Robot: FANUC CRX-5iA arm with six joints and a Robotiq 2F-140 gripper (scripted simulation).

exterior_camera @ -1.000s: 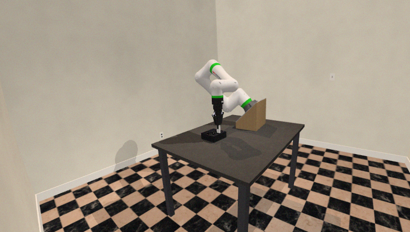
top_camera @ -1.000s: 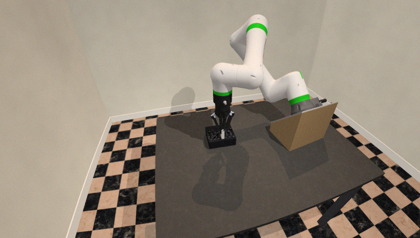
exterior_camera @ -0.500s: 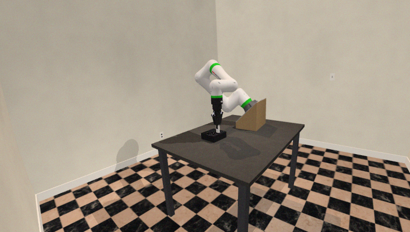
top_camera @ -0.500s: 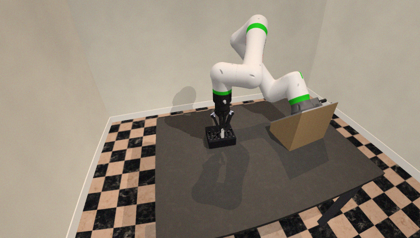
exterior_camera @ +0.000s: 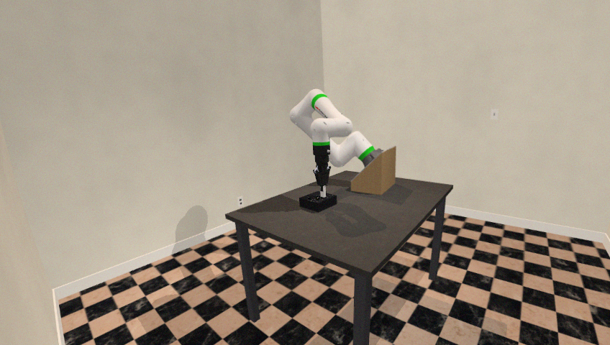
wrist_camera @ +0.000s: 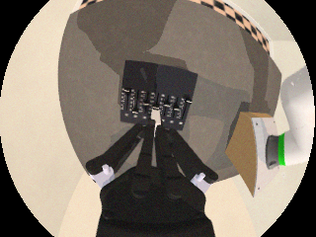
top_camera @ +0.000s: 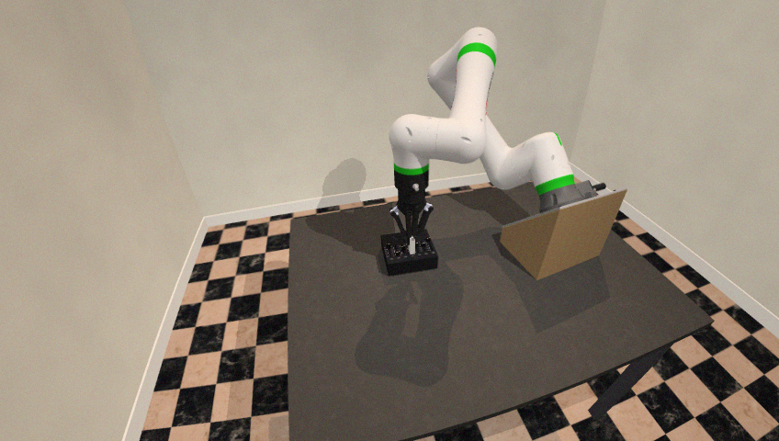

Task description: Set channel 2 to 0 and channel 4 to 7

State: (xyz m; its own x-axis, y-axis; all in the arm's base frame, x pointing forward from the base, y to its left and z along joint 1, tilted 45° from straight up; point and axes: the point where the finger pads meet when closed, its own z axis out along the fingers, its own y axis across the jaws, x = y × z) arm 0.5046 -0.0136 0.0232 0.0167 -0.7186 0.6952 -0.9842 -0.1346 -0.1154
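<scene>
The lighting desk [top_camera: 409,254] is a small black box with a row of faders, standing flat on the dark table. It also shows in the exterior view [exterior_camera: 317,200] and in the wrist view [wrist_camera: 157,95]. My gripper [top_camera: 411,243] points straight down with its fingers shut together, and its white tips rest among the faders near the middle of the desk. In the wrist view the shut fingertips [wrist_camera: 156,120] reach in over the desk's near edge, to the middle faders. The faders are too small to read their levels or tell which one the tips touch.
A tan wedge-shaped box [top_camera: 562,234] stands at the table's back right, in front of the arm's base. It also shows in the exterior view [exterior_camera: 375,172]. The table's left edge lies well away from the desk.
</scene>
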